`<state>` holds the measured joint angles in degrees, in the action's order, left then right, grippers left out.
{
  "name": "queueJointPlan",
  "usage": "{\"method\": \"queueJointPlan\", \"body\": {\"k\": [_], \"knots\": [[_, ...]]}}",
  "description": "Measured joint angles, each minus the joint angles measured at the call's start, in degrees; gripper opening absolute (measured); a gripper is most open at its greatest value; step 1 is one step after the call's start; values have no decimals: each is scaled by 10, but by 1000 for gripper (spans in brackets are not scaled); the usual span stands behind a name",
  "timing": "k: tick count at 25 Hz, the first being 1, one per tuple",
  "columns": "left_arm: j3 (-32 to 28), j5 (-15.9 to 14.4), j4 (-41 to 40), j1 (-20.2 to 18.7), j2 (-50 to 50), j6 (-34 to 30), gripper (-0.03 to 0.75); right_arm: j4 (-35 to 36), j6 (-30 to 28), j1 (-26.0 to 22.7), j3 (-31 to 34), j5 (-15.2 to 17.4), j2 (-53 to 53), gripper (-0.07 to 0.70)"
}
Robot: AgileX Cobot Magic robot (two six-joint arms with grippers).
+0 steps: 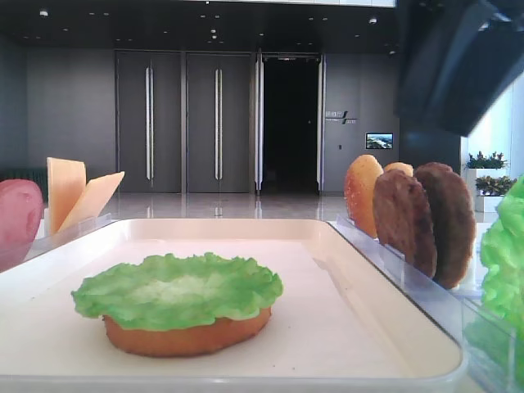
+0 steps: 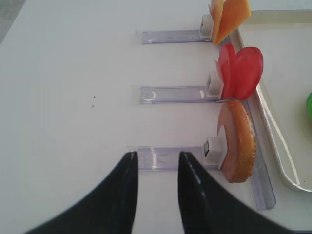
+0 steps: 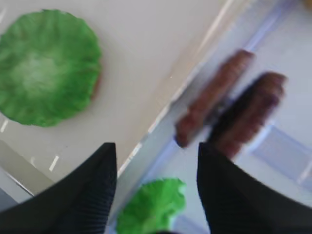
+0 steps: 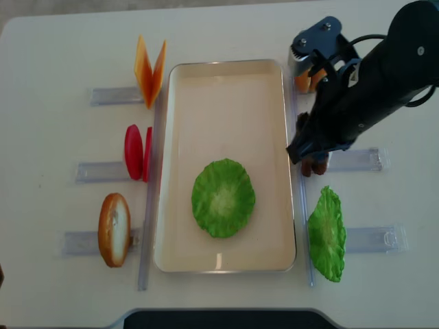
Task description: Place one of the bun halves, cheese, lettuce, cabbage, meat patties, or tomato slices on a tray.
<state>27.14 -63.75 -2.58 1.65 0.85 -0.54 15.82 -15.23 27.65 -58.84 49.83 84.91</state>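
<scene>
Between my right gripper's spread, empty fingers hangs a spare green leaf, standing on edge in its clear holder. Just ahead of the fingertips stand two meat patties, also on edge, their long axes slanting away to my upper right. Left of them runs the tray's raised rim, a straight diagonal barrier. Beyond that rim, ahead and to the left of my left finger, the lettuce lies flat on a bun half, frills outward, with bare tray floor on every side of it.

Over on the other side, my left gripper has its fingers only slightly open around nothing, hovering above white table. Right of those tips another bun half stands upright, then tomato slices, then cheese farthest.
</scene>
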Motion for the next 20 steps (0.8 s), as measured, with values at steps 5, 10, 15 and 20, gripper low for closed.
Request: {"method": "queueJointPlan", "body": {"k": [5, 10, 15, 20], "knots": [[0, 0, 0, 0, 0, 0, 219, -46, 55, -99, 0, 107, -30, 375], [0, 0, 0, 0, 0, 0, 219, -78, 89, -233, 0, 173, -55, 373], [0, 0, 0, 0, 0, 0, 219, -120, 126, -304, 0, 174, -84, 372], [0, 0, 0, 0, 0, 0, 219, -124, 129, -310, 0, 175, -109, 372]]}}
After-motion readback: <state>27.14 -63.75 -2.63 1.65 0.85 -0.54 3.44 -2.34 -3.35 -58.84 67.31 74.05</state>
